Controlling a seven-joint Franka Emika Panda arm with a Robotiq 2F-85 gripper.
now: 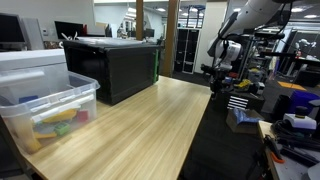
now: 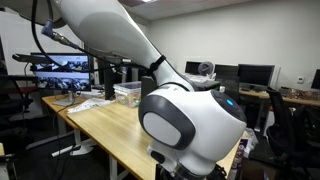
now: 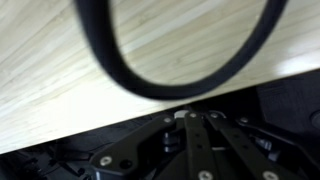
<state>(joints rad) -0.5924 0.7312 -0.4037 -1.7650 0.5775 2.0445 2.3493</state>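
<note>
Gripper (image 3: 190,120): fingers pressed together, nothing between them. In the wrist view it comes in from the bottom, dark and partly blurred.

Table (image 3: 60,90): pale wood, filling the upper part of the wrist view. Its edge runs slantwise from lower left up to the right, and the fingertips sit right at that edge line. They are not touching the wood.

Black loop (image 3: 150,88): a thick dark band curving across the top of the wrist view, far side of the fingertips, over the wood. It is very blurred (it may hang close to the lens or lie on the table, cannot tell which). It is apart from the fingers, not gripped.

Arm (image 1: 235,35): in an exterior view it drops in from the upper right, and its dark lower end hangs by the far right edge of the table. Too small there to read the fingers. In an exterior view the arm's big white joint (image 2: 190,120) fills the near foreground.

Clear bin (image 1: 70,92): stands on the near left of the table with yellow and other coloured bits inside, well apart from the gripper. It also shows far down the table in an exterior view (image 2: 127,93).

Black box (image 1: 115,65): stands on the far left part of the table, beyond the bin and apart from the arm.
</note>
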